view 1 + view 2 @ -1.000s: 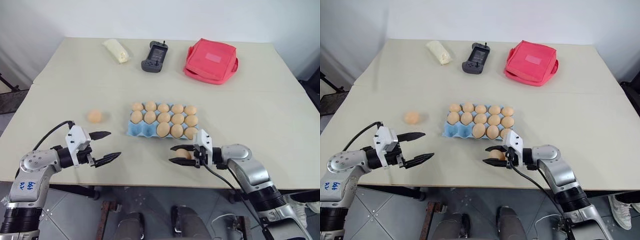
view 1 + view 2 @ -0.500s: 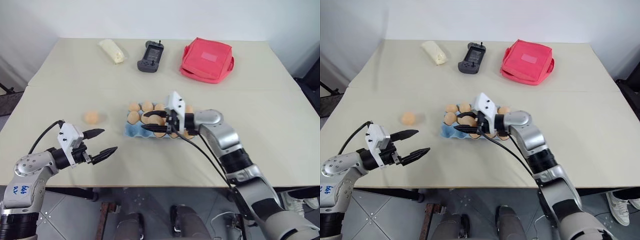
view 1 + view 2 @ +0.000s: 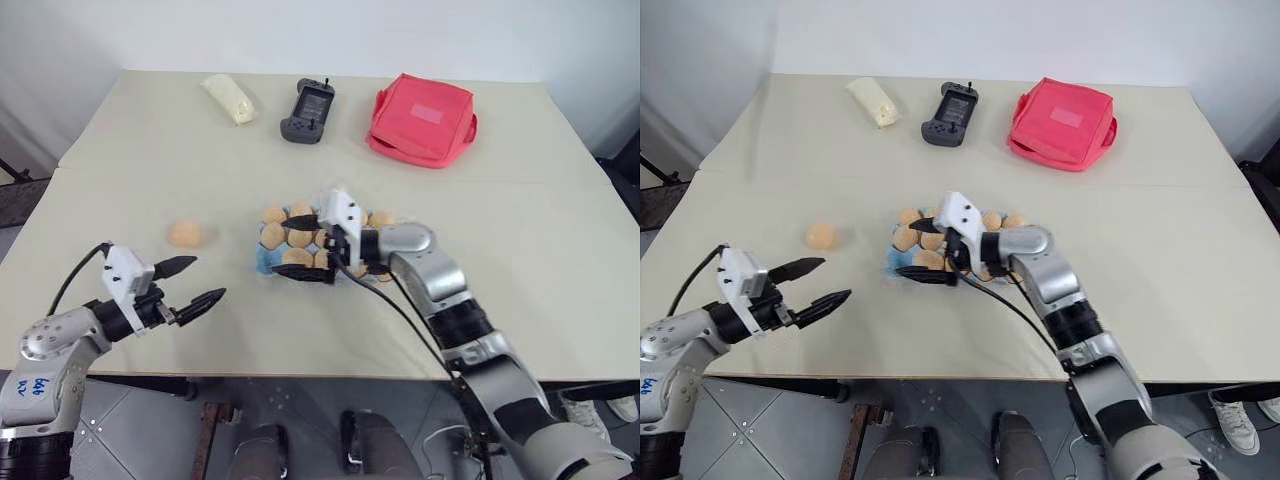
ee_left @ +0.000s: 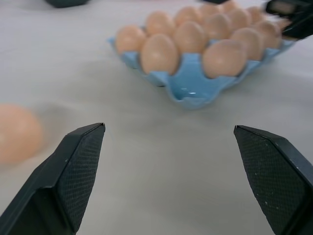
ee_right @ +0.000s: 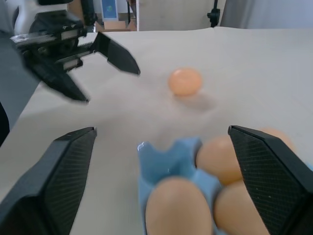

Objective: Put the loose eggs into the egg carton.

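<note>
Loose egg (image 3: 185, 233) — lying on its side, long axis unclear, left of egg carton (image 3: 266, 260).

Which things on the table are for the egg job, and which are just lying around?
For the job:
- loose egg
- blue egg carton
- right claw, open over the carton
- left claw, open

Just lying around:
- red pouch
- black handheld device
- pale wrapped packet

Blue egg carton (image 3: 262, 258) mid-table, nearly full; loose egg (image 3: 185, 234) left, apart.
</note>
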